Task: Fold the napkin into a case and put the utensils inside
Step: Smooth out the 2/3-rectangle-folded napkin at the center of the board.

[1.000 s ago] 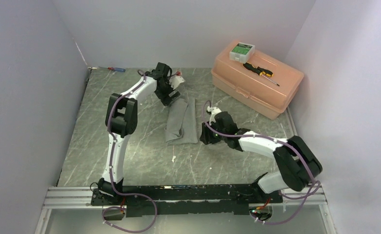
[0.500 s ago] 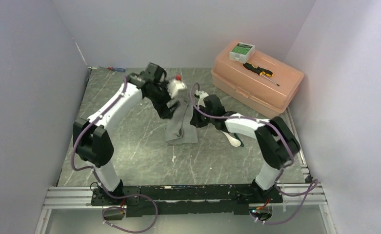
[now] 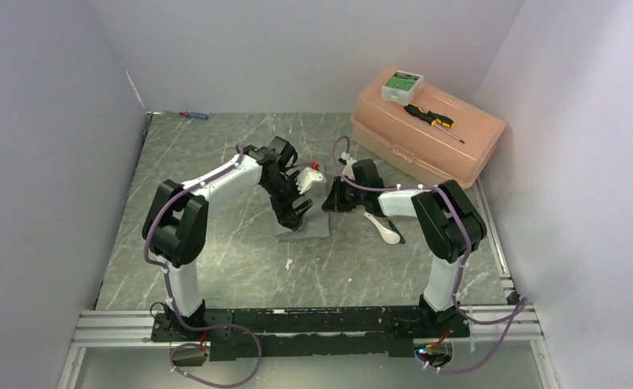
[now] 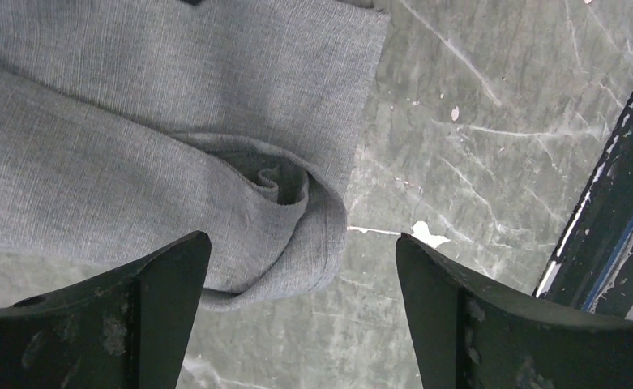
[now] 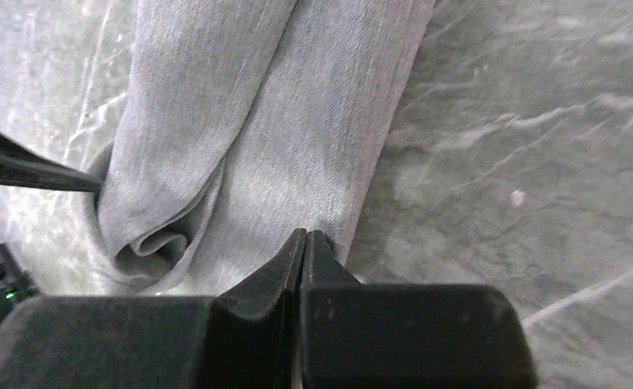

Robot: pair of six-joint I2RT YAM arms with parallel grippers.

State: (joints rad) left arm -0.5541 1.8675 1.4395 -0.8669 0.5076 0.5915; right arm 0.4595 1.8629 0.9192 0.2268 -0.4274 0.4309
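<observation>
Grey-green marbled worktop (image 3: 215,251) is filling the floor of a pale-walled enclosure. The napkin (image 3: 318,230) is lying near the worktop's centre, folded into a long strip. From above, both arms are covering most of it, and only its near end and part of its right side are showing. In the left wrist view the napkin (image 4: 134,146) is curling into a loose roll at that end. The right wrist view is showing the napkin (image 5: 280,105) with the same curl.

The left gripper (image 3: 297,215) (image 4: 301,247) is hanging over that end with its jaws spread wide, gripping nothing. The right gripper (image 3: 335,199) (image 5: 305,239) is sitting fully closed at the napkin edge facing the worktop's right side. Whether any cloth is being pinched cannot be told.

The white spoon (image 3: 386,229) is lying toward the right edge, close against the right arm. A dark thin object (image 3: 399,236) beside it is too small to identify.

A peach case (image 3: 426,150) is sitting at the far right corner, carrying a black-and-yellow screwdriver (image 3: 431,118) and a green-and-white box (image 3: 402,83). A red-and-blue screwdriver (image 3: 193,115) is lying at the far left corner.
</observation>
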